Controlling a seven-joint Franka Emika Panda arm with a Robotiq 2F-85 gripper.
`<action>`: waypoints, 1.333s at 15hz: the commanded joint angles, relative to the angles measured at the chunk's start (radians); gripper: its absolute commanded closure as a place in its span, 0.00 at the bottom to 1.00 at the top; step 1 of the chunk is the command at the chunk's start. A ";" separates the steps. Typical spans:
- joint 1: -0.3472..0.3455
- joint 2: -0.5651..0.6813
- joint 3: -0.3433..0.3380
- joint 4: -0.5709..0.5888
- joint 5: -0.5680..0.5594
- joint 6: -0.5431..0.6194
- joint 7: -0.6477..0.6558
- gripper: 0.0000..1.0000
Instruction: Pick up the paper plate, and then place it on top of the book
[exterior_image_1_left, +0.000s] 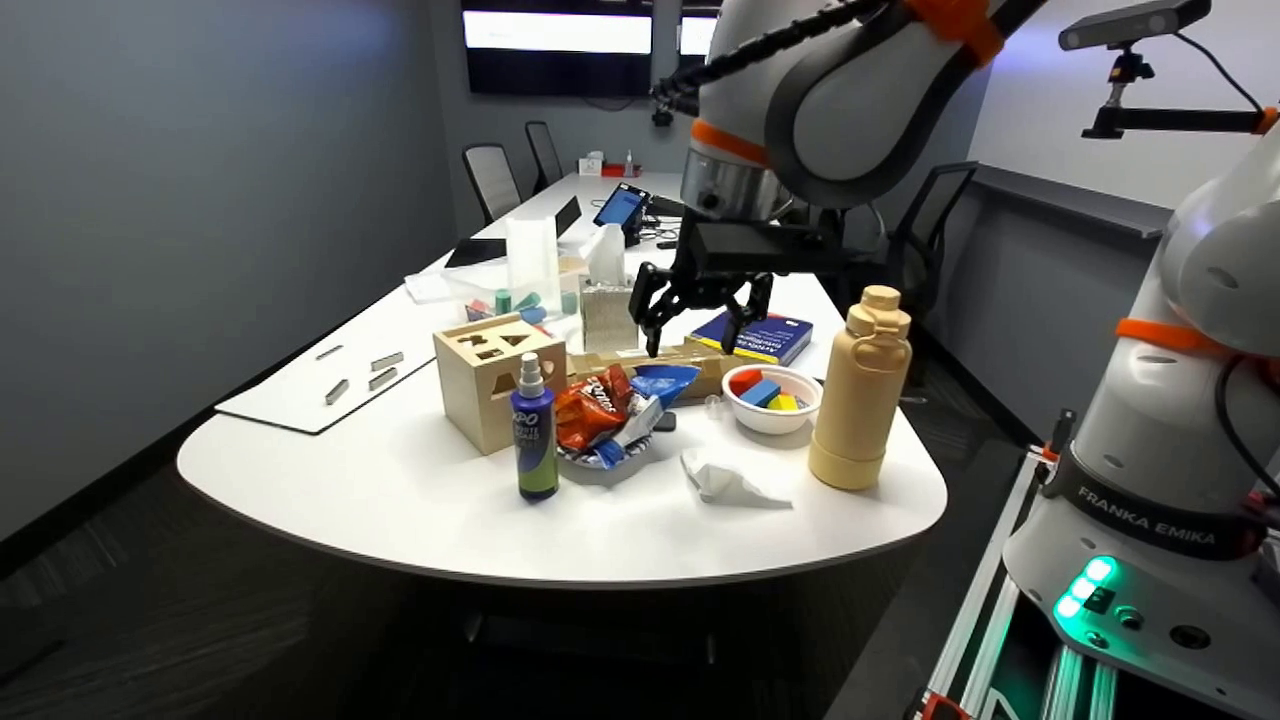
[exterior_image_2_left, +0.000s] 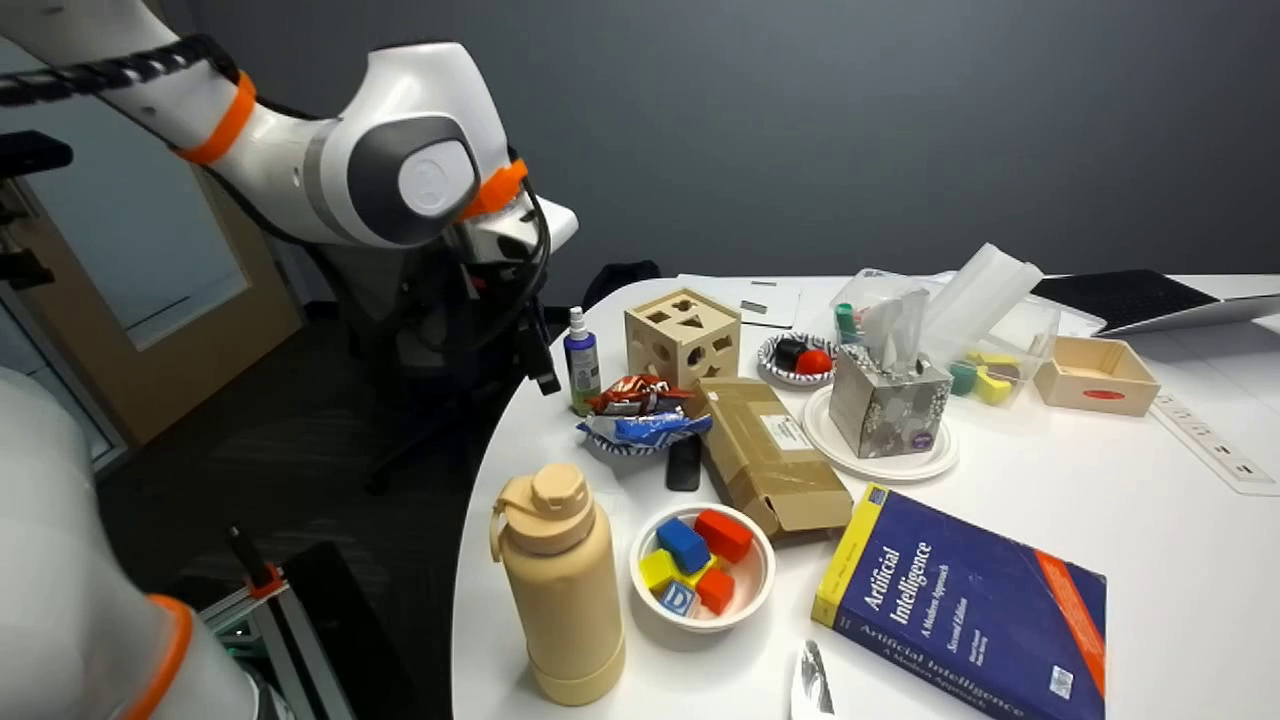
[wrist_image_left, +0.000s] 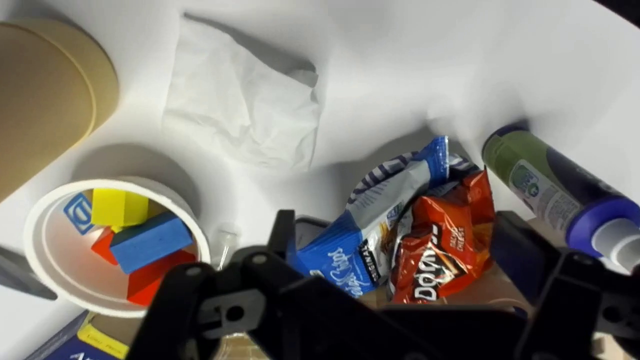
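Sitting on the desk (exterior_image_1_left: 420, 520), the paper plate (wrist_image_left: 382, 172) (only bits of striped rim show) carries a red-orange Doritos bag (wrist_image_left: 450, 230) & a blue chip bag (wrist_image_left: 340, 240), which hide the rest. End effector (exterior_image_1_left: 692, 345) hangs above the desk, its fingers (wrist_image_left: 283, 229) apart w/ a wide gap btwn; in the wrist view they frame the bags, & in an exterior view there's open space btwn it & them.

Expo spray bottle (exterior_image_1_left: 536, 440) stands upright just beside plate, wooden shape box (exterior_image_1_left: 505, 375) near both. Dark phone (exterior_image_2_left: 684, 465) just beside plate too. Crumpled white napkin (wrist_image_left: 245, 100) lies btwn plate & tan bottle (exterior_image_2_left: 565, 600), which is upright.

Cardboard box (exterior_image_2_left: 780, 460) lies btwn plate & the book (exterior_image_2_left: 980, 600): blue cover, "Artificial Intelligence" title, yellow strip, lying flat, well apart from plate. White bowl (exterior_image_2_left: 703, 626) w/ red, blue, yellow blocks (exterior_image_2_left: 684, 545) sits btwn tan bottle & cardboard box.

Farther out: tissue box (exterior_image_2_left: 890, 405) on a plain white plate (exterior_image_2_left: 935, 465), plus a 2nd striped plate (exterior_image_2_left: 800, 380) w/ a black & a red thing in it.
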 joint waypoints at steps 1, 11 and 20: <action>0.016 0.141 -0.028 0.000 0.006 0.091 0.078 0.00; 0.150 0.432 -0.113 0.001 0.333 0.402 0.035 0.00; 0.324 0.599 -0.294 0.002 0.389 0.711 0.046 0.00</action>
